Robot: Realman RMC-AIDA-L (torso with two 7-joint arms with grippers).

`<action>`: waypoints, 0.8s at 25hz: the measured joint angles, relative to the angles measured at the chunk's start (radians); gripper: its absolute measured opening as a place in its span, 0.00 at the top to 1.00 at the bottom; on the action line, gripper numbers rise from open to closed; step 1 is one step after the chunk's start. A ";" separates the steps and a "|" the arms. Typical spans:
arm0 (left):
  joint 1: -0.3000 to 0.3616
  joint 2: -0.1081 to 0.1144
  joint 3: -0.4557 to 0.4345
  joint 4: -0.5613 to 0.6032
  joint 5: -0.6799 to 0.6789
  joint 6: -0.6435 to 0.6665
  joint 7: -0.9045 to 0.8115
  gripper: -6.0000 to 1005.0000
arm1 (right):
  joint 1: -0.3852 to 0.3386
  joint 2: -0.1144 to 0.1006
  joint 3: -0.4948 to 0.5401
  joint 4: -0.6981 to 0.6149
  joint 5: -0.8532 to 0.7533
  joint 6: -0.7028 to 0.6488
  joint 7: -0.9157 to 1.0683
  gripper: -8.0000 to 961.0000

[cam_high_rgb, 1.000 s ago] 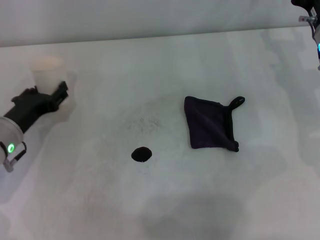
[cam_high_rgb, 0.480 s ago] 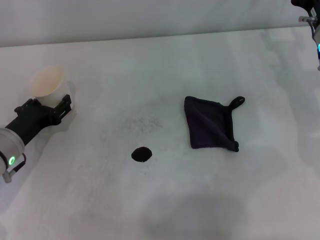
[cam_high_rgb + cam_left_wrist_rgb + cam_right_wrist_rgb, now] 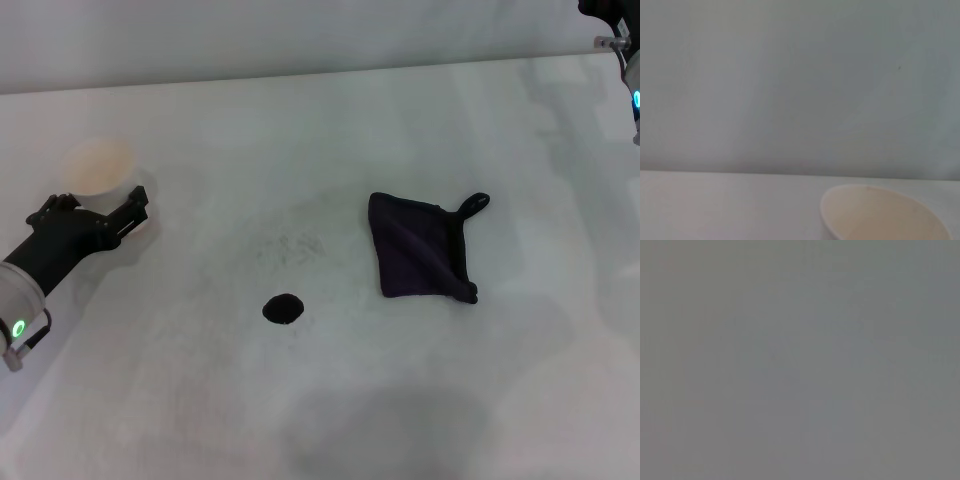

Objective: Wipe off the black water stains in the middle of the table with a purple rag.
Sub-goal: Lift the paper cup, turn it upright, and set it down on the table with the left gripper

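On the broad white table the small round black water stain sits near the middle, and to its right, well apart from it, lies the dark purple, nearly black square rag, flat, with its little loop pointing to the far right. A faint grey speckled smudge shows just beyond the stain. Over on the left, the black left gripper is at the near side of a white paper cup, jaws spread apart, and from here I can't quite tell whether they touch the cup. The left wrist view catches the cup's open rim against a plain grey wall. At the far right corner only a sliver of the right arm shows; its jaws can't be seen.
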 joint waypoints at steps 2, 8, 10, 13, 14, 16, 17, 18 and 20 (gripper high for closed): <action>0.005 0.000 0.000 0.000 0.000 0.000 -0.001 0.23 | 0.000 0.000 0.000 0.000 0.000 0.000 0.000 0.12; 0.011 0.000 0.001 -0.001 -0.001 -0.001 -0.003 0.11 | 0.000 -0.002 -0.007 -0.001 0.000 -0.001 0.000 0.12; 0.016 0.000 0.000 -0.003 -0.001 -0.001 -0.012 0.11 | 0.000 -0.002 -0.008 -0.002 0.000 -0.002 0.000 0.12; 0.033 0.000 0.002 -0.002 -0.001 -0.013 -0.031 0.11 | 0.000 -0.002 -0.008 -0.002 0.000 -0.003 0.000 0.12; 0.040 0.000 0.003 -0.004 -0.001 -0.028 -0.034 0.11 | 0.000 -0.002 -0.008 -0.003 0.000 -0.004 0.000 0.12; 0.054 0.000 0.004 -0.008 0.001 -0.053 -0.034 0.11 | 0.000 -0.002 -0.008 -0.003 0.000 -0.004 0.000 0.12; 0.063 0.000 0.005 -0.008 0.001 -0.063 -0.033 0.11 | 0.001 -0.002 -0.008 -0.003 0.000 -0.004 0.000 0.12; 0.074 0.000 0.005 -0.007 0.001 -0.074 -0.032 0.11 | 0.002 -0.002 -0.008 -0.003 0.000 -0.004 0.000 0.12; 0.092 0.000 0.005 -0.007 0.000 -0.097 -0.030 0.11 | 0.002 -0.002 -0.008 -0.003 0.000 -0.004 0.000 0.12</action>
